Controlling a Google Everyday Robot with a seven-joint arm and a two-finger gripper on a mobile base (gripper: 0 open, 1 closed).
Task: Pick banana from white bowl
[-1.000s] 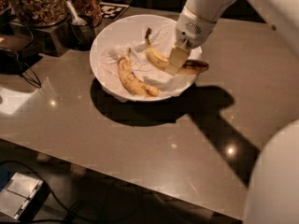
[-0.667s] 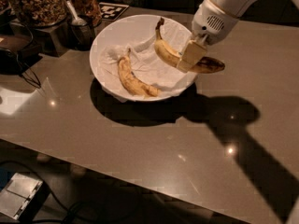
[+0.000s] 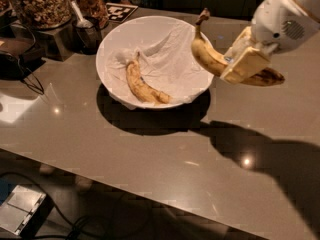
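Observation:
The banana [image 3: 207, 57] is plump, curved and deep yellow, with a long brownish stem pointing up and a dark blotched tip at the right. My gripper [image 3: 241, 60] is shut on its middle and holds it in the air over the right rim of the white bowl [image 3: 111, 39]. The bowl is wide, glossy and lined with crumpled white paper. A paler, slimmer speckled banana [image 3: 142, 85] lies inside the bowl at its front. My white arm comes in from the upper right.
The bowl stands on a grey-brown counter [image 3: 150, 154]. A jar of granola [image 3: 40, 4], a dark cup with a spoon [image 3: 86, 28] and a marker tag [image 3: 121, 11] stand at the back left. Cables and a box lie on the floor below the counter's front edge.
My gripper has lifted the banana out of the bowl and carried it up and to the right. The paler banana has stayed in the bowl.

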